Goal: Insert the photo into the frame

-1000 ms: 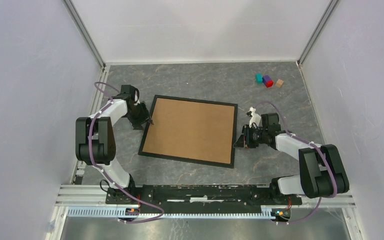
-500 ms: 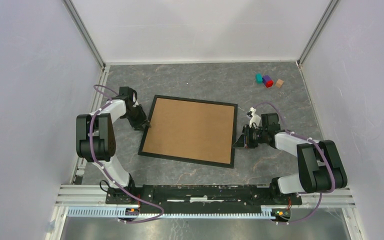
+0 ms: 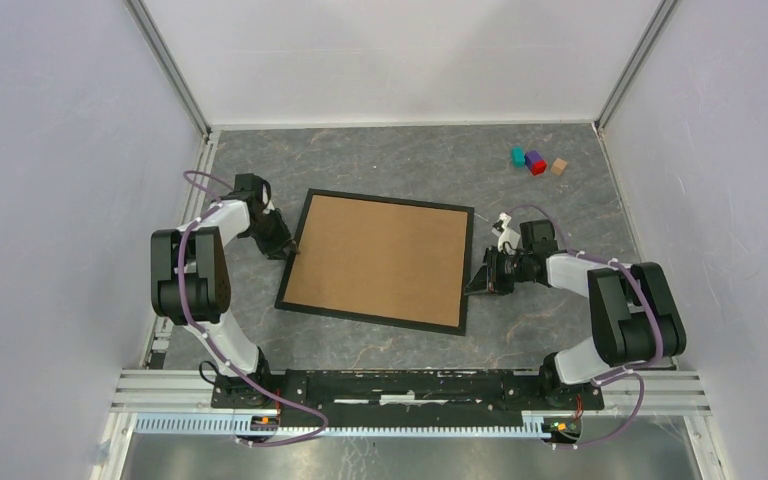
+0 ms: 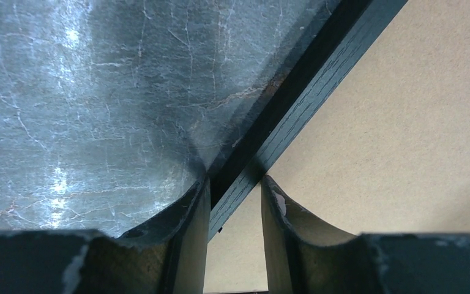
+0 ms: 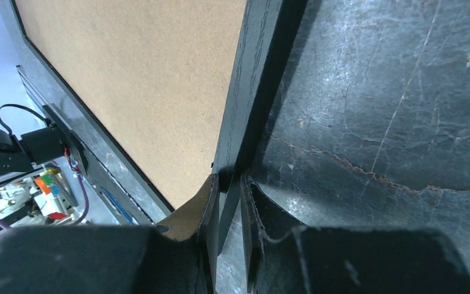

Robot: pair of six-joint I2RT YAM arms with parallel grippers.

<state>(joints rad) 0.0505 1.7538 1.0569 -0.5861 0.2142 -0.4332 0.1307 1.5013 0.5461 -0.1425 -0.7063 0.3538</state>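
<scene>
The left pincer (image 4: 234, 180) straddles the left rail of the frame (image 4: 315, 73), one finger on the outer side against the worktop (image 3: 390, 165) and the other on the inner side by the brown backing board (image 3: 375, 260). The rail fills the gap between the fingers, so this pincer looks closed on it at a middling width. It sits about midway along that rail.

The right pincer (image 5: 228, 177) is narrow. Its fingers pinch the thin outer lip of the right rail, somewhat nearer the worktop's near edge than the far one. A dark shadow lies under that rail, but I cannot tell whether it is off the surface.

The frame lies back-side up in the middle of the worktop. Its long sides run roughly along the far and near edges, slightly skewed. The backing board is seated inside the rails and covers the whole opening.

The photo shows in no view. Whether it lies under the board inside the frame cannot be told. If it does, the loading is done, and what is left is probably to turn the frame face up or set it down. With both pincers holding opposite rails, that reading seems the likelier one. If it does not, the board has to come out again.

Three small coloured blocks (image 3: 535, 161) sit well apart from the frame, near the far-right corner.

No brand, label or writing can be read. The board is plain, the rails are bare black and the blocks are unmarked.
</scene>
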